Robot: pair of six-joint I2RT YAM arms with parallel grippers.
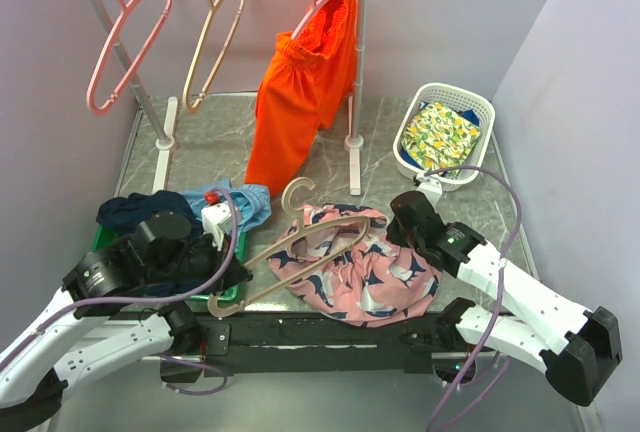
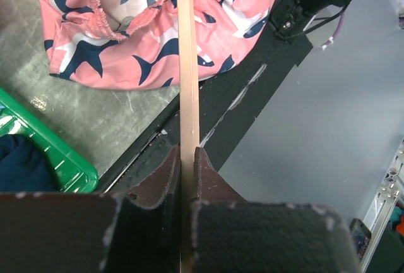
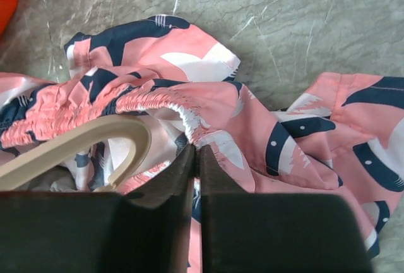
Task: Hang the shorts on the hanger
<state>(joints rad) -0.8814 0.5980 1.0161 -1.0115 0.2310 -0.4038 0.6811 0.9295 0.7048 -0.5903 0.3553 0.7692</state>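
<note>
My left gripper (image 2: 187,159) clamps the thin bar of the hanger (image 2: 187,64) and my right gripper (image 3: 196,153) pinches the gathered waistband of the shorts (image 3: 303,127), crumpled on the table (image 3: 284,20) beneath it, so I should steady the hanger and draw the waistband gently over its rounded shoulder.

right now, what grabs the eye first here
The shorts, pink with navy shapes, lie crumpled front and centre, the hanger across them. The left gripper is shut on the hanger's bar; the right gripper pinches the waistband. Bright orange shorts hang at the back.
</note>
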